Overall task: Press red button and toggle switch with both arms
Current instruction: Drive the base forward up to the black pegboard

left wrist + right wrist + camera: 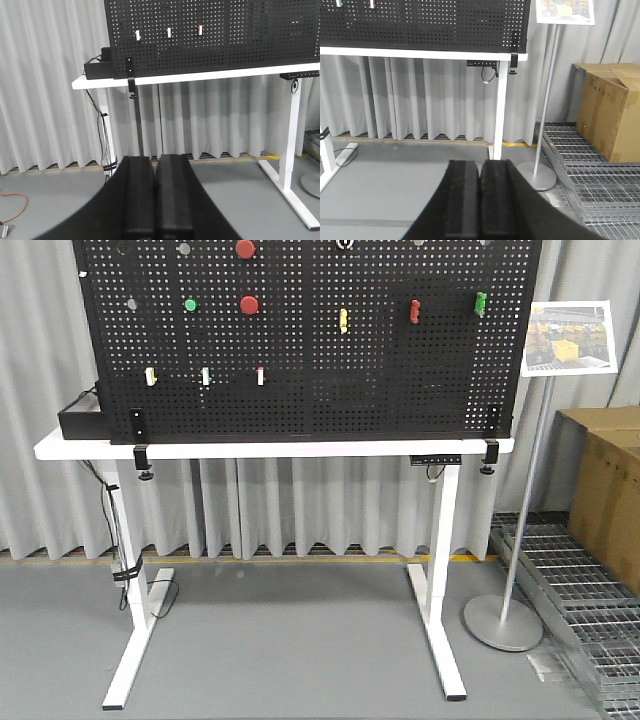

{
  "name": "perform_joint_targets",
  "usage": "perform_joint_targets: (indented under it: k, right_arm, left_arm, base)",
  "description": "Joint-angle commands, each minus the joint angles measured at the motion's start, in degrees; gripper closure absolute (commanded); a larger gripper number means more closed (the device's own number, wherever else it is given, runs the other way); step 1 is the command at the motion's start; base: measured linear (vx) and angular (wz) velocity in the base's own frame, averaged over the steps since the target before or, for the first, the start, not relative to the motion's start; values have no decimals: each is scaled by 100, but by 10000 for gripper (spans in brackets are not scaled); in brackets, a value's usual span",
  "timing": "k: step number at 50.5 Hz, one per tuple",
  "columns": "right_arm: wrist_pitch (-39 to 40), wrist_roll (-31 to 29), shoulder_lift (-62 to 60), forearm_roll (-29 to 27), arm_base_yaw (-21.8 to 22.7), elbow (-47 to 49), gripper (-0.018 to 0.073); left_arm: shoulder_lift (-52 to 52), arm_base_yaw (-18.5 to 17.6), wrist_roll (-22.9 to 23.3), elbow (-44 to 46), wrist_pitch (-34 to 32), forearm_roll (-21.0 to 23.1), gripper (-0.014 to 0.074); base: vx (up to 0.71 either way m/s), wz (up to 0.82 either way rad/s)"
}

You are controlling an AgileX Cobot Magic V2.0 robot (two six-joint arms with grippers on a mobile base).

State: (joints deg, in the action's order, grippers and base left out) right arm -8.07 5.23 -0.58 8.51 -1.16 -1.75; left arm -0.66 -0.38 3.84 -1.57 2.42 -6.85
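Standing upright on a white desk (270,447), a black pegboard (400,390) is carrying all the controls. The upper red button (245,248) is sitting at the top edge, left of centre, and the lower red button (249,305) is sitting straight below it. A green button (191,305) is just to the left of the lower one. On the right half, the yellow toggle switch (344,320), the red toggle switch (415,311) and the green toggle switch (481,304) are forming a row that is rising slightly toward the right. Beneath the buttons, three small switches (205,376) are lining up side by side. A black box (80,418) is lying on the left end of the desk, touching the pegboard's lower corner.

The left gripper (155,162) is hanging over the grey floor (60,200), well apart from the desk and pointing toward its left end. Its jaws are clenching flat against each other with nothing between them. The right gripper (479,167) is hanging equally far back, facing the desk's right leg. Its jaws are likewise pressing together and gripping nothing.

Right of the desk, a sign stand (547,100) is rising from a round base. A cardboard box (607,110) is sitting farther right on a metal grating (590,180). A pale curtain (300,500) is hanging behind everything.
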Motion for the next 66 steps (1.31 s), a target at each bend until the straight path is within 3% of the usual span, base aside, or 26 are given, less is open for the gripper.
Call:
perform_joint_targets:
  k: [1, 29, 66]
  right_arm:
    - [451, -18, -86, 24, 18, -66, 563]
    - [446, -18, -86, 24, 18, -66, 563]
    - [446, -18, -86, 24, 18, -66, 563]
  left_arm:
    - [-36, -16, 21, -165, -480, 56, 594]
    - [-36, -16, 21, -165, -480, 56, 594]
    - [-36, -16, 21, -165, -480, 56, 594]
  base:
    - [2, -2]
    - [19, 1]
    - [48, -1]
